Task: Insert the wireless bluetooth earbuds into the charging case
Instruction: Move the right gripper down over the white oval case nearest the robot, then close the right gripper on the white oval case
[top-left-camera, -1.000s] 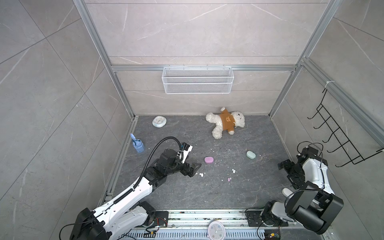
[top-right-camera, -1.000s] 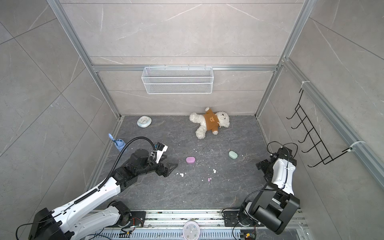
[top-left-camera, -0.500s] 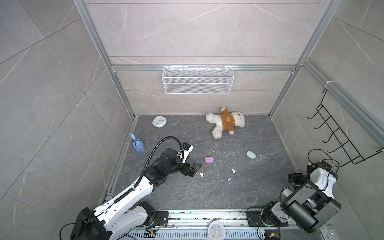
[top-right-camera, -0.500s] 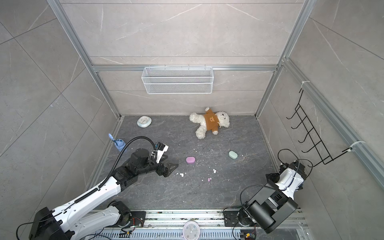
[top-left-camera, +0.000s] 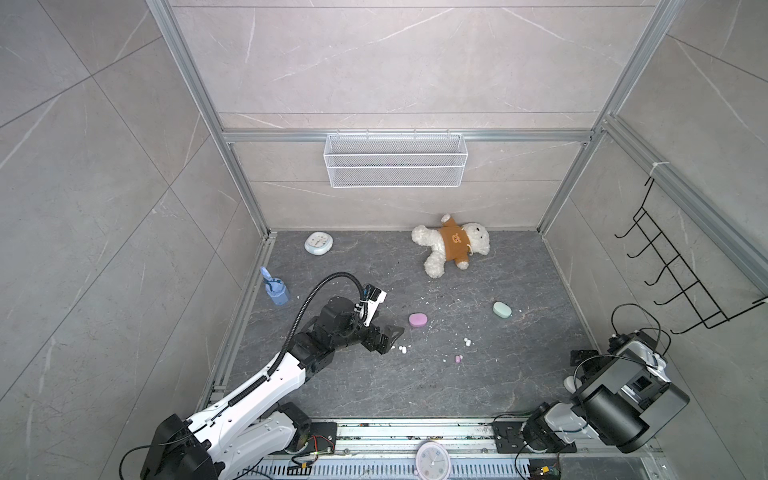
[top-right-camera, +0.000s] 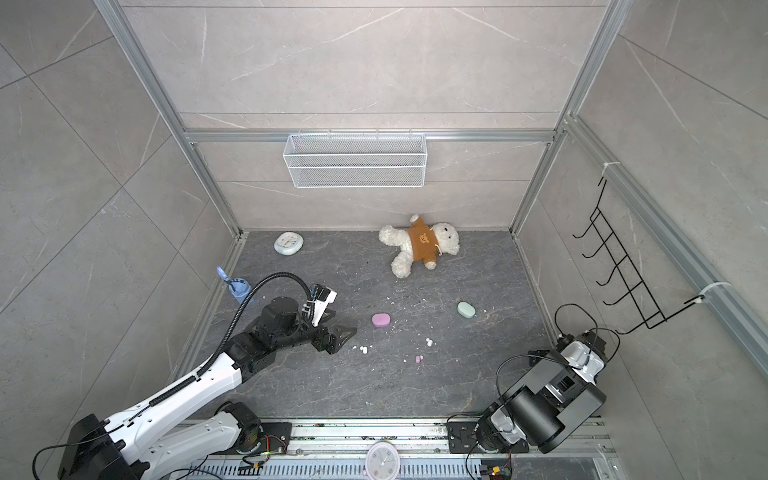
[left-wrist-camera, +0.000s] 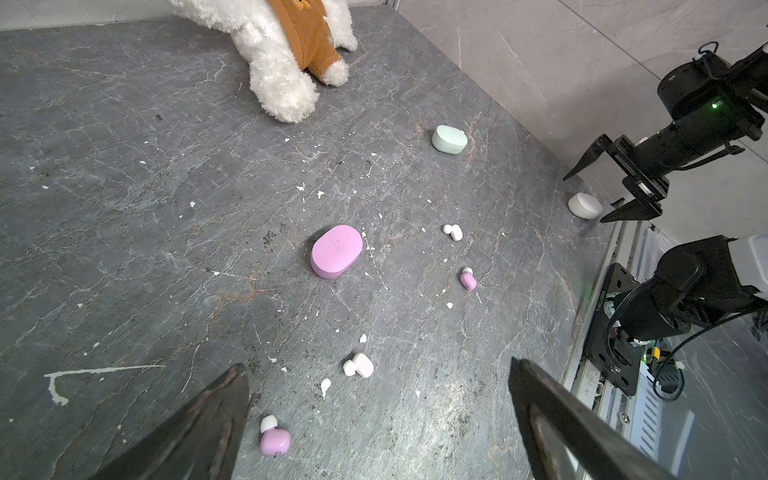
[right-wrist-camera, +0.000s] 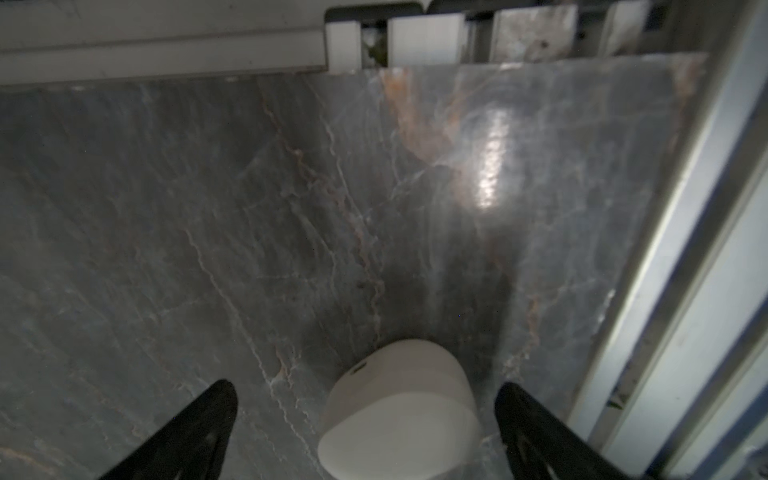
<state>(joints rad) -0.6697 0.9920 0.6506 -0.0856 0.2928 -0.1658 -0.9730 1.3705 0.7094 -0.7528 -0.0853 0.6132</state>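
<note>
The wireless bluetooth earbuds (left-wrist-camera: 454, 232) lie loose on the dark stone floor (left-wrist-camera: 124, 208) among white crumbs. A white earbud (left-wrist-camera: 359, 365) and a pink earbud (left-wrist-camera: 275, 440) sit just ahead of the left gripper (top-left-camera: 392, 340), with others farther on near the closed pink case (left-wrist-camera: 336, 250). They look light, hard and glossy, apt to squirt from a pinch, so gripping across the flatter sides seems safest. Both claws stand wide open and empty. The right gripper (right-wrist-camera: 365, 386) has a white case (right-wrist-camera: 399, 411) between its fingers, and a mint case (left-wrist-camera: 449, 139) sits well apart.
</note>
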